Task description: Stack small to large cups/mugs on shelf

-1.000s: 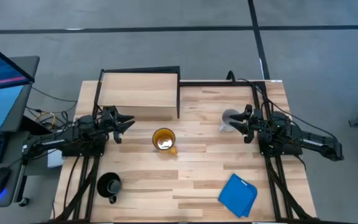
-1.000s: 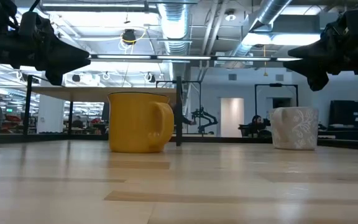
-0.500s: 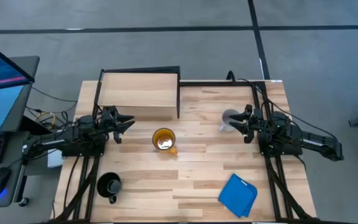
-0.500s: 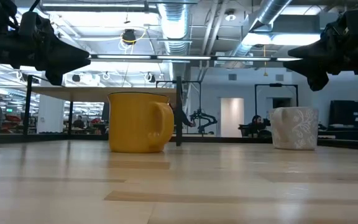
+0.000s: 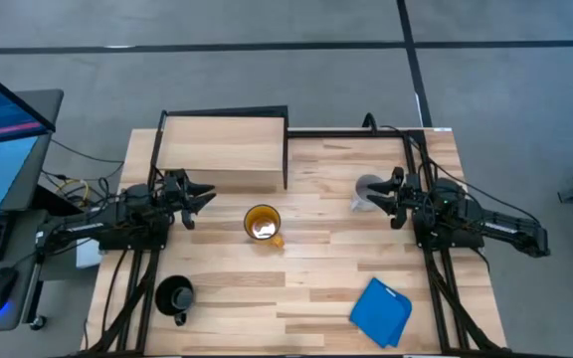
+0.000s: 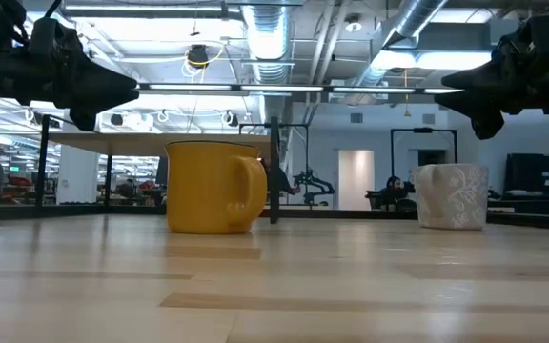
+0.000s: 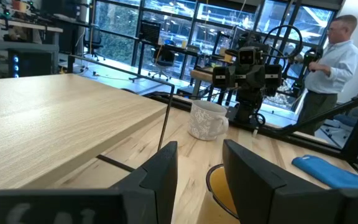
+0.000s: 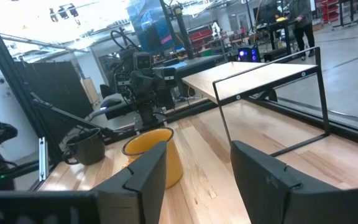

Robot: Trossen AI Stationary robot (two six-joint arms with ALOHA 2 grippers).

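The yellow-orange mug [image 5: 263,224] stands upright mid-table, also seen in the low view [image 6: 213,187] and both wrist views [image 8: 152,155]. The grey-white mug [image 5: 367,188] stands just left of my right gripper [image 5: 392,198], and shows in the left wrist view [image 7: 206,119]. The black mug [image 5: 175,296] sits near the table's near-left corner. The shelf [image 5: 223,147] stands at the far left. My left gripper [image 5: 199,199] hovers open, left of the yellow mug. My right gripper is open too, above the table.
A blue folded cloth [image 5: 381,311] lies near the table's near-right corner. The shelf's black frame leg [image 5: 286,159] stands between the shelf and the grey-white mug. A monitor and keyboard sit beyond the table's left edge. A person [image 7: 337,59] stands in the room behind.
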